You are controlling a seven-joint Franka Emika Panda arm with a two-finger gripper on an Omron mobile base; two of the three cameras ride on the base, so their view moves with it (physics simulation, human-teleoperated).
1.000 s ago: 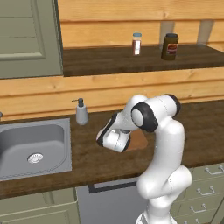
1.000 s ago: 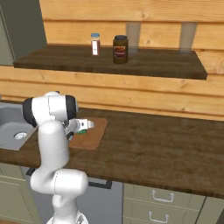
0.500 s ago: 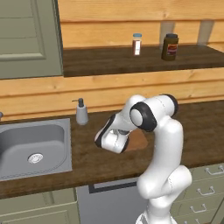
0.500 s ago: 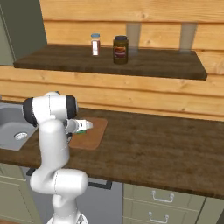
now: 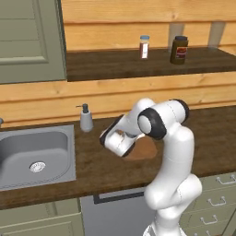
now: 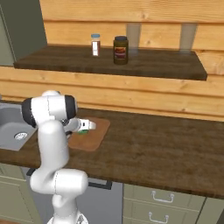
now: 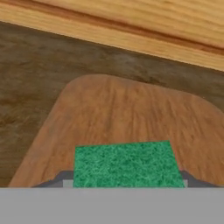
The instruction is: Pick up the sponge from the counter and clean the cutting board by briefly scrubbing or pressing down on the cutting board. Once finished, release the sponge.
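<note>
The green-topped sponge (image 7: 124, 164) sits between my fingertips (image 7: 65, 179) at the bottom of the hand view, and my gripper (image 7: 126, 181) is shut on it. It lies low over the near part of the reddish-brown cutting board (image 7: 127, 109); I cannot tell whether it touches. From the right base, the gripper (image 6: 85, 127) holds the sponge (image 6: 83, 131) over the left part of the cutting board (image 6: 97, 134). My hand covers part of the cutting board (image 5: 145, 150) in the left base view. The board rests on the dark wood-grain counter (image 6: 166, 148).
A steel sink (image 5: 27, 152) is set into the counter to the left, with a soap dispenser (image 5: 85, 119) just to the right of it. The higher shelf (image 5: 115, 64) carries a small bottle (image 5: 144, 46) and a dark jar (image 5: 179, 49). A wood-panel wall rises just behind the board.
</note>
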